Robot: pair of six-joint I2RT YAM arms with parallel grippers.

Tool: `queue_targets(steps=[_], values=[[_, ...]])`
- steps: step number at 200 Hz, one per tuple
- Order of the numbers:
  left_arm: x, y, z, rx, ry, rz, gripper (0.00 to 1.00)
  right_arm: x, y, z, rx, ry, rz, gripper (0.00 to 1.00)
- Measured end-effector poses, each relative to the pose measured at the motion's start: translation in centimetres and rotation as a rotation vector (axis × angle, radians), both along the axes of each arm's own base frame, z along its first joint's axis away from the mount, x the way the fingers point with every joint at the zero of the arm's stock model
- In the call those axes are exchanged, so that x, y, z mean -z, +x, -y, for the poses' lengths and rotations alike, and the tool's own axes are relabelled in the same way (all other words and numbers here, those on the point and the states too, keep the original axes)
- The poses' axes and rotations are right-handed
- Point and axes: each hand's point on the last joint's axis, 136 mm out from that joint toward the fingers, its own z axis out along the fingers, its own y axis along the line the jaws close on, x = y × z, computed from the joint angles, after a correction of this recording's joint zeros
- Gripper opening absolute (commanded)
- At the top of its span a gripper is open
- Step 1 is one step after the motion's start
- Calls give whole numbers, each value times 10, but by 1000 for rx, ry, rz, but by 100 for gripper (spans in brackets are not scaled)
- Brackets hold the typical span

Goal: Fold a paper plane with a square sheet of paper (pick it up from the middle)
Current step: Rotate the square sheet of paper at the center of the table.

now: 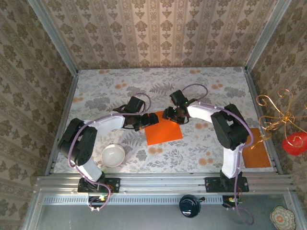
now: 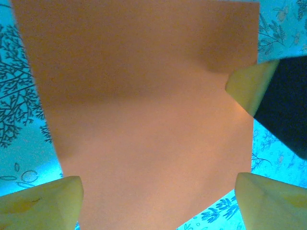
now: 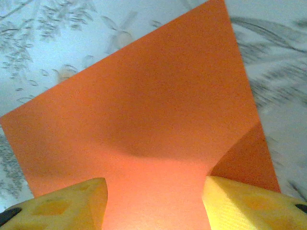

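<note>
Nearest the arm bases, a white bowl (image 1: 113,155) sits on the left of the table (image 1: 204,143). A duller brown-orange rectangle (image 1: 256,154) lies by the table's right edge.

Farther in, about mid-table, the orange sheet (image 1: 164,133) lies slightly skewed, well apart from both.

Both arms reach to the sheet's far edge. The left gripper (image 1: 140,123) is at the far left corner. In its wrist view, its yellow fingers (image 2: 43,203) stand wide apart over the paper, jaws open and holding nothing.

The right gripper (image 1: 174,115) is at the far right corner. Its fingers (image 3: 62,203) are also apart. The sheet lies flat across the gap between them, and the paper beside the right-hand finger lies flat, with a shadow on it. Whether those fingers actually press the paper cannot be told. One of its fingertips also shows in the left wrist view, at the sheet's edge.
</note>
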Motion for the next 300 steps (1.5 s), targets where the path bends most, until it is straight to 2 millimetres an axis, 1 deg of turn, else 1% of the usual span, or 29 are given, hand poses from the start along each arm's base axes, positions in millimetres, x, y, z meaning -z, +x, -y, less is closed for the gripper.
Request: queue_targets(steps=[22,55,69,95,112,134,159,175,229,256,287,300], values=[[3,-1,4,8,-10,-5,84,-1,-13,13,89,2,-13,59],[12,-9,13,40,-10,-32,84,-6,-22,20,141,17,-22,59],[14,-12,16,52,-9,-39,84,-13,-23,22,146,28,-7,59],[11,-17,24,67,-18,-41,84,-36,-16,25,146,57,51,58],[9,-18,30,74,-27,-39,84,-42,-13,30,137,65,68,57],[8,-17,36,80,-36,-39,84,-34,-19,36,112,57,50,57],[9,-13,43,86,-40,-39,84,-18,-36,44,70,30,0,55],[11,-11,46,90,-39,-47,84,-14,-42,43,42,28,-18,54],[16,-10,49,87,-32,-64,84,-15,-48,35,-27,58,-26,51],[21,-12,49,82,-22,-82,84,-8,-50,35,-34,55,-45,51],[22,-12,49,75,-22,-85,84,1,-52,36,-39,43,-69,50],[22,-12,49,73,-20,-84,84,2,-53,36,-44,43,-70,50]])
